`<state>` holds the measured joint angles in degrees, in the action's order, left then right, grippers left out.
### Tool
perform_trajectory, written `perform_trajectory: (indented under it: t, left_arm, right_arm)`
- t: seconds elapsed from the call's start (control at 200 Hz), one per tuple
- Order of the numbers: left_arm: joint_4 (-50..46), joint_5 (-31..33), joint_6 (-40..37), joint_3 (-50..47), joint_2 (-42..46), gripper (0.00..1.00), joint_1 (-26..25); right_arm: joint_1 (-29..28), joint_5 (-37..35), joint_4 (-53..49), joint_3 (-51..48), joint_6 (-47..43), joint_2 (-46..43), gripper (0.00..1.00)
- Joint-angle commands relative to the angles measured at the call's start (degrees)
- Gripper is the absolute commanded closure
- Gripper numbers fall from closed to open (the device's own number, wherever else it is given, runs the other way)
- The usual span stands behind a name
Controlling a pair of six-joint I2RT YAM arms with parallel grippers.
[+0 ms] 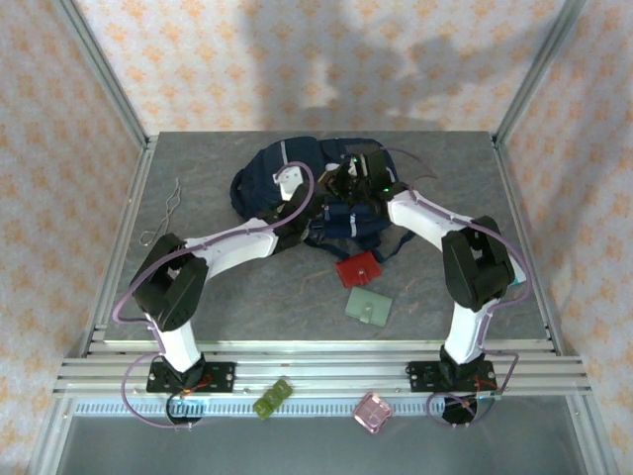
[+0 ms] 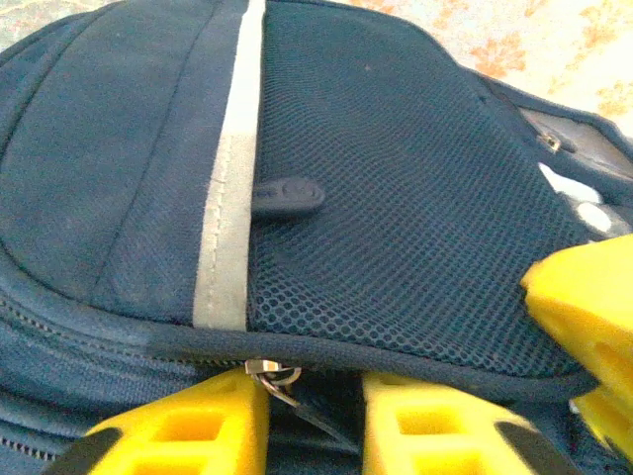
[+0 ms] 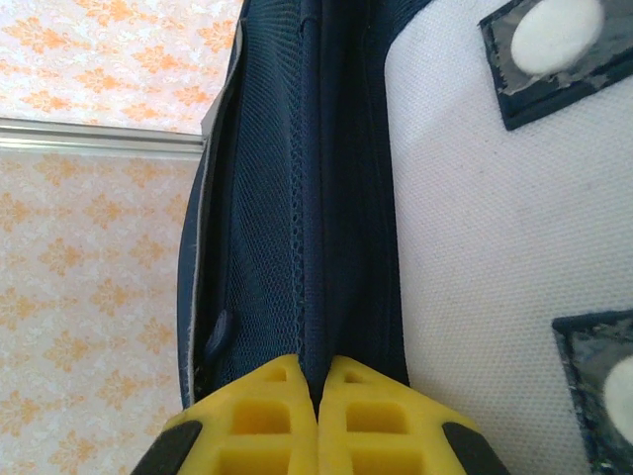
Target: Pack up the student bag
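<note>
- Two arms meet at the student bag (image 1: pixel 269 170), which lies slumped on the grey table (image 1: pixel 277 312); every place below is given from the bag.
- Left of the bag, well apart from it: a thin bent wire (image 1: pixel 164 212) flat on the table.
- Left gripper (image 2: pixel 315 391) is at the bag's near-left side, up against the zip line under the navy mesh panel (image 2: pixel 396 198) and the grey-white stripe (image 2: pixel 229 178).
- Its yellow fingers (image 2: pixel 193 421) stand a little apart. The metal zip pull (image 2: pixel 269 374) sits in the gap, against the inner edge of the left-hand finger. Cannot tell whether it is pinched.
- Right gripper (image 3: pixel 318 371) is at the bag's right side, fingers pressed together and clamped on a navy seam fold of the bag, which runs straight into the line between them.
- Beside that seam: the bag's white front panel (image 3: pixel 475 247) with grey patches (image 3: pixel 549 49).
- Near side of the bag, toward the right: a red wallet (image 1: pixel 358 269), and just nearer, a grey-green wallet (image 1: pixel 368 308), both flat and apart from the bag.
</note>
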<state>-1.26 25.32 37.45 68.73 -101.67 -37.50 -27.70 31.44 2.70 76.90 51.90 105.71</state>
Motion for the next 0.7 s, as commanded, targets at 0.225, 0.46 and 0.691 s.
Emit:
perform_trajectory:
  t: [0.225,0.46,0.691]
  left_arm:
    - [-2.5,-4.3,-5.6,-1.4,1.4,1.0,3.3]
    - [-17.3,-17.2,-11.2,4.6,4.3,1.0,9.8]
    - [-27.7,-19.0,-17.0,12.2,1.7,1.0,10.9]
  right_arm:
    - [-1.1,7.2,2.6,6.0,-3.7,-1.8,1.0]
    - [-0.2,3.3,-7.9,8.2,-12.1,2.0,1.0]
    - [-0.2,2.0,-8.8,6.8,-13.3,2.5,1.0]
